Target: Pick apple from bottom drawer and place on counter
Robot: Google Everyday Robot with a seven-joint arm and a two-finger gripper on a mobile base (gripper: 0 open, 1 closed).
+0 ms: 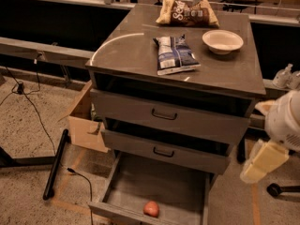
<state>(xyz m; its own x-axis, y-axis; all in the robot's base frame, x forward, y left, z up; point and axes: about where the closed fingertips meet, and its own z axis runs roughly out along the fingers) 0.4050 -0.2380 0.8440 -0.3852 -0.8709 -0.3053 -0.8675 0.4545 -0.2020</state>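
Note:
The apple [151, 209] is small and reddish-orange and lies near the front edge of the bottom drawer [159, 186], which is pulled out wide open. The counter [136, 50] is the flat grey-brown cabinet top with a pale curved streak. My gripper [260, 163] is at the right edge of the view, pale yellowish, hanging down below the white arm [286, 121]. It is to the right of the cabinet, level with the lower drawers, above and well to the right of the apple.
On the counter lie a blue-and-white snack bag [174, 55], a brown chip bag [187, 13] and a cream bowl [222, 41]. Two grey drawers with dark handles [164, 115] stand partly open. A tan cardboard box [86, 121] sits left of the cabinet. A cable [28, 102] runs over the floor.

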